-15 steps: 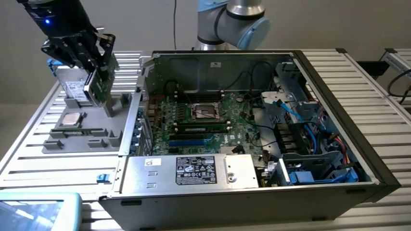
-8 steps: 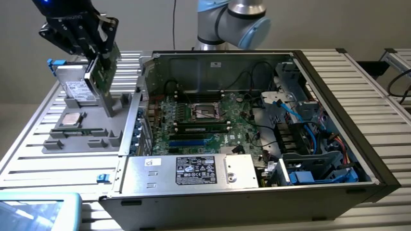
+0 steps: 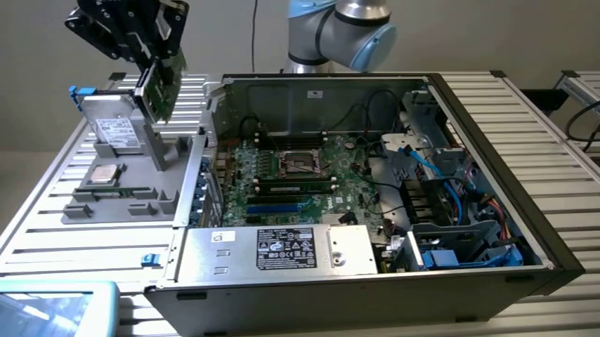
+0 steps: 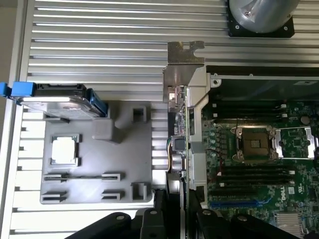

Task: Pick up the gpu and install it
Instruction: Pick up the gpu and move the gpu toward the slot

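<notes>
Clamps the gpu (image 3: 161, 88) in the gripper (image 3: 154, 50), fingers narrowed on one end of the card. Keeps the silver bracket (image 4: 182, 64) at the end away from them, probably to leave the connector edge free for seating. Hangs tilted in the air over the grey tray (image 3: 89, 210), on its side nearest the open case (image 3: 506, 161), at the exterior view's left, touching neither. Looks high enough to clear the case wall. Leaves the hard drive (image 3: 114, 130) standing in the tray nearby.
</notes>
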Tool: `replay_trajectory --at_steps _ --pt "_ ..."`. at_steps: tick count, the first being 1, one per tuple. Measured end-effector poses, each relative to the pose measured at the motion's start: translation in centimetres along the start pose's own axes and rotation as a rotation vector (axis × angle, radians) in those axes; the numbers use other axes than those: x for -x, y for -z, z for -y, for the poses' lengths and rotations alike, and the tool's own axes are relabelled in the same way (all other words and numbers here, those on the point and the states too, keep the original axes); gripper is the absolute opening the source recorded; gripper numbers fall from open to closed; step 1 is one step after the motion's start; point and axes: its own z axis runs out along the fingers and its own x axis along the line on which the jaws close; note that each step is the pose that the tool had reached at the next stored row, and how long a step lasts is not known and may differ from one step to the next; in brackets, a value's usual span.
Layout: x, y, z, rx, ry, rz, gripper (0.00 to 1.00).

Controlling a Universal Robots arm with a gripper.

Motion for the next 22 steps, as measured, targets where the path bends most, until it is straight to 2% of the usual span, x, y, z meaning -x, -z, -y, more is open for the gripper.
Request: replay_trajectory --at_steps 2,5,10,12,15,16,17,22 --pt "0.6 0.08 0.02 -0.0003 -0.001 -0.0070 0.28" --pt "1.6 0.09 0.06 -0.0006 -0.003 -0.0208 0.28" --pt "2.8 0.03 0.09 -0.0017 -0.009 -0.0533 0.28" --pt "3.3 0.01 0.11 -0.0022 -0.011 -0.0698 0.28" --pt "3.8 -0.02 0.13 -0.0033 -0.017 -0.1061 0.28" --pt "4.0 -0.04 0.13 -0.0034 -0.018 -0.1137 0.28" --pt "4.1 -0.04 0.13 -0.0035 -0.019 -0.1161 0.28" --pt "4.2 -0.05 0.13 -0.0036 -0.019 -0.1166 0.28"
